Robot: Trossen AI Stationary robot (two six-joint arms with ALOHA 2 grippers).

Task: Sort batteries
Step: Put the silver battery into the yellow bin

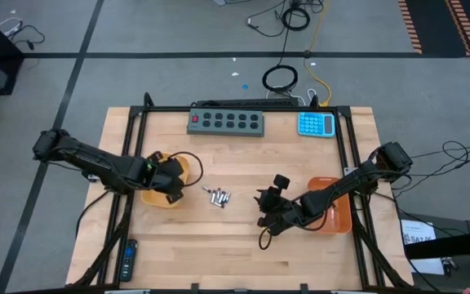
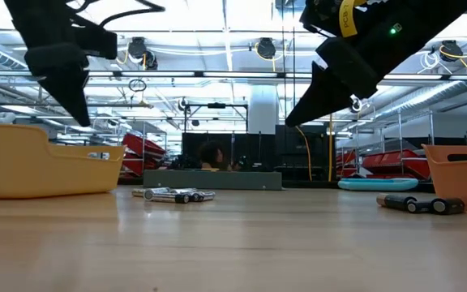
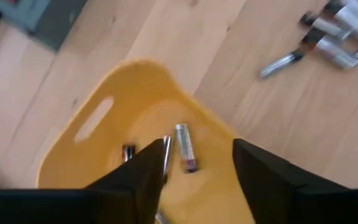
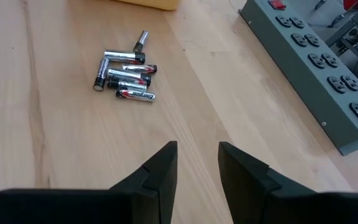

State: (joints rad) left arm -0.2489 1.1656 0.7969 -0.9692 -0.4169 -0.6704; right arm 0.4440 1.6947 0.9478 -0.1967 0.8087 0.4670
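Left gripper [image 3: 194,180] over the yellow tray [image 1: 188,169], fingers apart, gripping nothing. In that tray: batteries [image 3: 185,147], at least 3. More batteries [image 1: 217,196] in a loose pile on the table [image 1: 235,245], between the 2 trays. Right gripper [image 4: 197,163] above bare wood near the orange tray [image 1: 339,219], fingers slightly apart, empty.
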